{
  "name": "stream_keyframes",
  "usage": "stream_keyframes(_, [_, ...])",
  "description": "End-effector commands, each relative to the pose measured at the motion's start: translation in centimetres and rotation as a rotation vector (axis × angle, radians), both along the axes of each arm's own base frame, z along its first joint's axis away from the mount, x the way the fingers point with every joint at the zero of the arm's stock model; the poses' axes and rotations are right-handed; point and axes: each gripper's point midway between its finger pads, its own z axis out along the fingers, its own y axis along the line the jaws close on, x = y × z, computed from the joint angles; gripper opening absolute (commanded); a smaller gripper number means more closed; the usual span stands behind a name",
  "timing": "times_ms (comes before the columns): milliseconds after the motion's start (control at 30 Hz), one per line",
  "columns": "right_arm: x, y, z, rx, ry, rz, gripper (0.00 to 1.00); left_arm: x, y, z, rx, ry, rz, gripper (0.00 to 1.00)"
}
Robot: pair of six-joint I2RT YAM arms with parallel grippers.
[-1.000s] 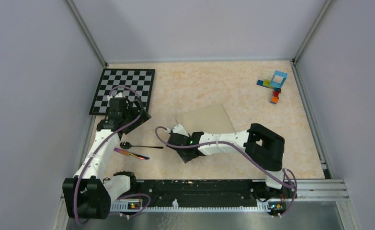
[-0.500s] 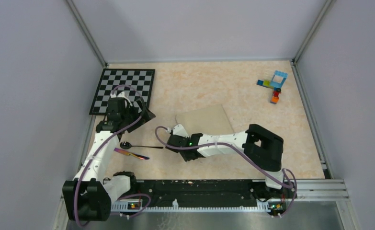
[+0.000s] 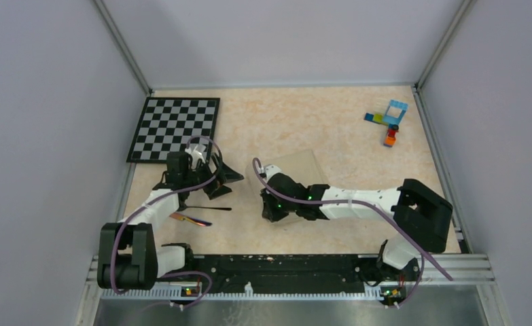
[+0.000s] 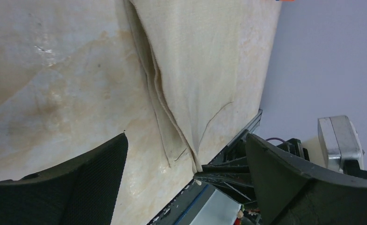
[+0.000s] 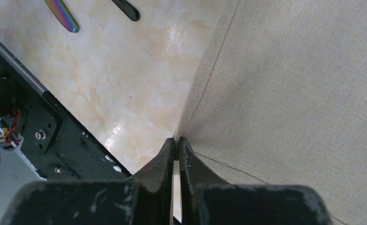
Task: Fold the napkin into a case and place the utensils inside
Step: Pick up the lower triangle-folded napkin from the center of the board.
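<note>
Napkin (image 3: 295, 167) part-folded, no case yet | utensils (image 3: 189, 219) loose on counter (image 3: 331, 122) | right fingers (image 5: 163, 158) pinching napkin edge | left fingers (image 4: 284, 178) spread

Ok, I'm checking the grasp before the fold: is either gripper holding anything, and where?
The right gripper pinches the napkin at its near corner. The left gripper is open and holds nothing.

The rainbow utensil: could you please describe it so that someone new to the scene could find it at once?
Start at the chequered board in the far left corner of the table and come toward the near edge, past the open left gripper. Two slim pieces lie there. The rainbow utensil is the nearer one, shimmering orange-purple, whereas the black utensil beside it is plain.
</note>
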Motion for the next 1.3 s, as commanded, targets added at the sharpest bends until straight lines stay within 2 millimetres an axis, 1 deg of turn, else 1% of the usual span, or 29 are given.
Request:
stream_keyframes(0, [-0.1,1.3,1.6,0.081,0.011,0.037,0.0,0.3,-1.3,1.7,-0.061,-0.089,-0.043,0.99])
stream_keyframes(67, [-0.2,0.9,0.7,0.011,0.024,0.048,0.0,0.1,-1.2,1.5,-0.048,-0.087,-0.04,0.99])
stream_keyframes(133, [0.0,-0.5,-0.9,-0.115,0.025,0.023,0.0,-0.1,-1.1,1.3,-0.027,-0.09,-0.041,0.99])
stream_keyframes(200, [0.1,-1.7,-2.0,-0.232,0.006,0.02,0.0,-0.2,-0.8,1.2,-0.002,-0.098,-0.044,0.99])
stream_keyframes(300, [0.0,-2.9,-2.8,-0.335,-0.019,0.026,0.0,-0.6,-0.8,0.7,0.017,-0.079,-0.064,0.99])
stream_keyframes(333, [-0.1,-2.9,-2.9,-0.342,-0.016,0.03,0.0,-0.7,-0.8,0.7,0.018,-0.084,-0.073,0.99])
stream_keyframes(367, [-0.3,-2.9,-2.9,-0.348,-0.006,0.034,0.04,-0.7,-0.9,0.7,0.016,-0.082,-0.08,0.99])
stream_keyframes(433, [-0.5,-2.8,-2.3,-0.336,0.012,0.033,0.28,-0.8,-1.1,0.6,0.014,-0.081,-0.091,0.99])
stream_keyframes(467, [-0.7,-2.5,-1.5,-0.313,0.02,0.036,0.39,-0.8,-1.2,0.6,0.013,-0.083,-0.098,0.99])
stream_keyframes(500, [-0.8,-2.3,-0.5,-0.283,0.021,0.029,0.46,-0.9,-1.4,0.6,0.013,-0.084,-0.107,0.99])
stream_keyframes(533, [-0.7,-2.2,0.6,-0.249,0.026,0.021,0.52,-1.0,-1.6,0.6,0.015,-0.086,-0.114,0.99])
stream_keyframes(567, [-0.5,-2.2,2.1,-0.199,0.026,0.008,0.55,-1.1,-1.8,0.5,0.018,-0.087,-0.123,0.99])
stream_keyframes(600, [-0.2,-2.7,2.9,-0.17,0.033,-0.015,0.58,-1.1,-2.0,0.4,0.021,-0.085,-0.133,0.99])
stream_keyframes(633, [0.5,-3.7,3.5,-0.15,0.039,-0.05,0.59,-1.3,-2.3,0.2,0.024,-0.082,-0.143,0.99])
stream_keyframes(667, [1.3,-5.0,3.7,-0.14,0.047,-0.093,0.6,-1.5,-2.7,0.1,0.025,-0.078,-0.159,0.99])
stream_keyframes(733, [2.9,-8.7,2.7,-0.13,0.092,-0.198,0.59,-1.8,-3.3,-0.2,0.03,-0.072,-0.18,0.99])
stream_keyframes(800, [4.6,-13.0,1.5,-0.113,0.149,-0.317,0.54,-2.1,-3.8,-0.3,0.033,-0.069,-0.199,0.99])
stream_keyframes(867, [5.9,-17.0,0.8,-0.106,0.165,-0.424,0.46,-2.3,-4.3,-0.2,0.036,-0.069,-0.211,0.99])
stream_keyframes(900, [6.3,-18.6,0.5,-0.104,0.173,-0.467,0.43,-2.3,-4.4,-0.1,0.037,-0.072,-0.215,0.99])
stream_keyframes(967, [7.2,-21.9,0.4,-0.092,0.194,-0.56,0.41,-2.4,-4.4,0.0,0.04,-0.075,-0.216,0.99])
stream_keyframes(1033, [7.4,-23.6,0.3,-0.088,0.199,-0.6,0.42,-2.3,-4.3,0.1,0.049,-0.079,-0.215,0.99])
stream_keyframes(1067, [7.4,-24.0,0.3,-0.088,0.201,-0.604,0.43,-2.3,-4.3,0.2,0.05,-0.08,-0.215,0.99])
stream_keyframes(1133, [7.2,-24.0,0.0,-0.081,0.217,-0.598,0.43,-2.3,-4.3,0.3,0.053,-0.081,-0.215,0.99])
stream_keyframes(1267, [6.8,-24.0,-1.5,-0.114,0.273,-0.591,0.42,-2.1,-4.4,0.7,0.051,-0.088,-0.215,0.99])
